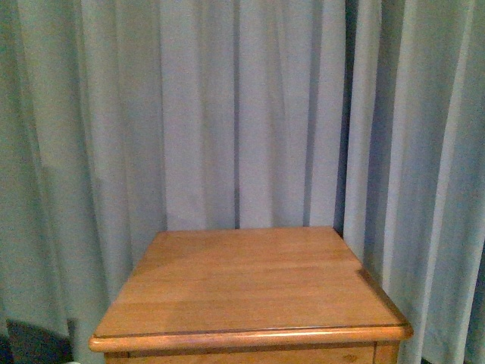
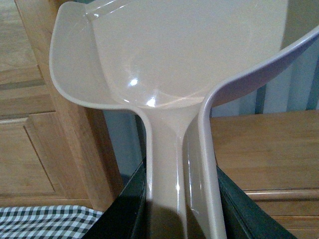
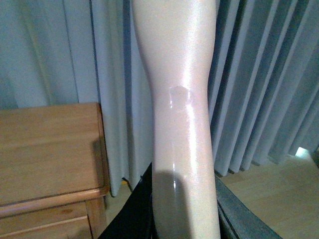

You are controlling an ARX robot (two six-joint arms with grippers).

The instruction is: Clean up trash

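No trash shows in any view; the wooden table top (image 1: 250, 280) in the front view is bare, and neither arm appears there. In the left wrist view my left gripper (image 2: 179, 209) is shut on the handle of the beige plastic dustpan (image 2: 174, 55), whose empty scoop fills the picture. In the right wrist view my right gripper (image 3: 182, 214) is shut on the white handle of the brush (image 3: 182, 99); its bristles are out of view.
Grey-blue curtains (image 1: 227, 114) hang close behind the table. The left wrist view shows wooden cabinet panels (image 2: 30, 109), a wooden surface (image 2: 264, 149) and a checkered cloth (image 2: 45, 221). In the right wrist view the table's corner (image 3: 50, 149) and pale floor (image 3: 279, 199) show.
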